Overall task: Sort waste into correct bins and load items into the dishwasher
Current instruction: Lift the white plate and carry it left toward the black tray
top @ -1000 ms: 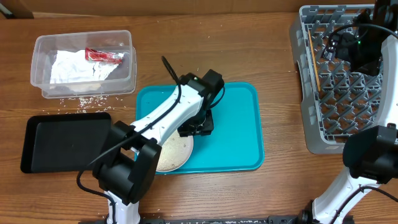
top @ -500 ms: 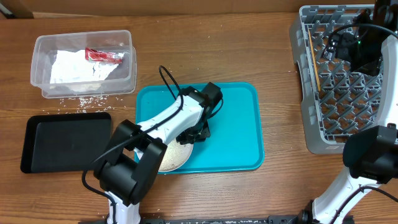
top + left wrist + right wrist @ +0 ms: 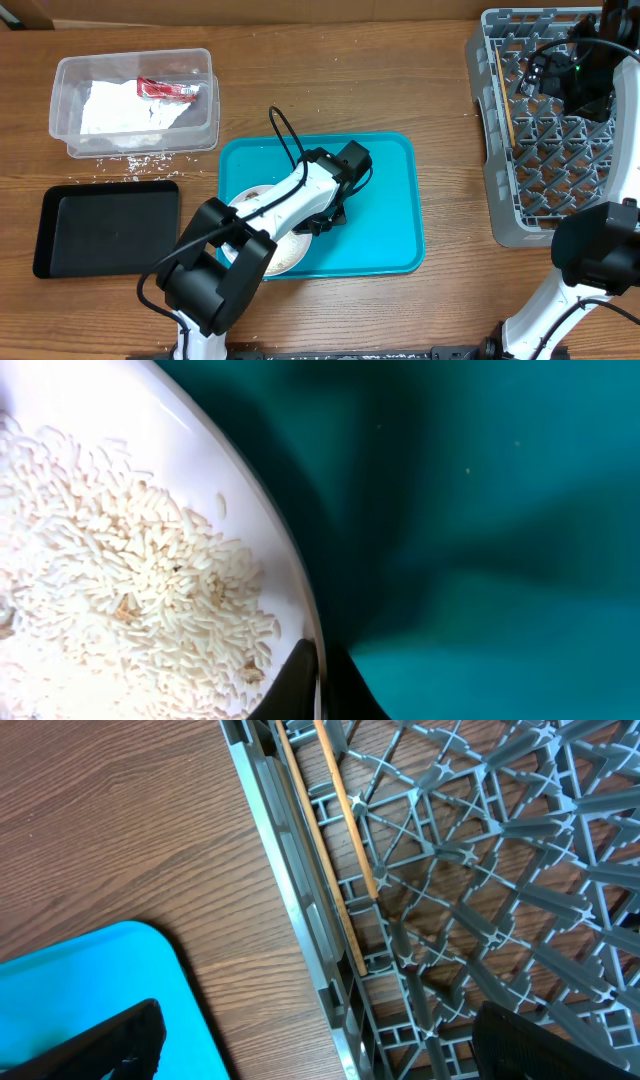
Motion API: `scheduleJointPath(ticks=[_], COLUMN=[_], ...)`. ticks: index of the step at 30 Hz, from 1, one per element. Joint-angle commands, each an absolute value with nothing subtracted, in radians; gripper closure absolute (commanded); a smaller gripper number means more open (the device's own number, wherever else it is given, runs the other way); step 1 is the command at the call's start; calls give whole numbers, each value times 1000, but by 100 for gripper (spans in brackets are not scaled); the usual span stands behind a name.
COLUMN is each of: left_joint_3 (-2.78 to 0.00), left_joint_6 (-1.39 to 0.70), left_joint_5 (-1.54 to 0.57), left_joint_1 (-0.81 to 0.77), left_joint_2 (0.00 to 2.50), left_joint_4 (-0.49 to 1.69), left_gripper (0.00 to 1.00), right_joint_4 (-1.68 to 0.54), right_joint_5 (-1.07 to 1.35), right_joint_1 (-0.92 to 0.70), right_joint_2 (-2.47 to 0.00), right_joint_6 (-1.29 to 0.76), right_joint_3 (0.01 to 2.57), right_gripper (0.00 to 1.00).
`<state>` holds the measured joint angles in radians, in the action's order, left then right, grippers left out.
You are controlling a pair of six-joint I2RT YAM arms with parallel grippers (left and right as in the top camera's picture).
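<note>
Left gripper (image 3: 318,682) clamped on plate (image 3: 288,550) rim. We judge plate stiff, slick, breakable; rice (image 3: 130,590) loose, so carry level. Right gripper (image 3: 325,1045) jaws apart.

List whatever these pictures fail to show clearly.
- Overhead: the left arm covers most of the round white plate.
- Left wrist: the left tool is cut off by the bottom edge; only fingertips on the plate rim show.
- Overhead: the dish rack runs off the right edge.
- Right wrist: the chopsticks run off the top edge.
</note>
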<state>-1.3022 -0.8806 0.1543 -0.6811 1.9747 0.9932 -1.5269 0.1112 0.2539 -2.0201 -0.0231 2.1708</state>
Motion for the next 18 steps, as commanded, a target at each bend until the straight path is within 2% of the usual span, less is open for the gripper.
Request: scheduleJointPath(ticks=[1, 7, 18], left_joint_3=[-1291, -1332, -1575], left_joint_6=[-898, -898, -898], left_joint_5=[168, 170, 274], left_joint_1=[-684, -684, -679], left_joint_2=[1958, 1958, 1958], left_joint_4=[991, 1098, 1359], left_gripper=[96, 96, 96], right_joint_4=[-1523, -1523, -1523], right_joint_5=[105, 105, 105], right_joint_1=[254, 254, 254], right_joint_2=[-2018, -2018, -2018], right_joint_6=[-27, -27, -27], right_joint_3=[2173, 2173, 2173], right_gripper=[0, 0, 0])
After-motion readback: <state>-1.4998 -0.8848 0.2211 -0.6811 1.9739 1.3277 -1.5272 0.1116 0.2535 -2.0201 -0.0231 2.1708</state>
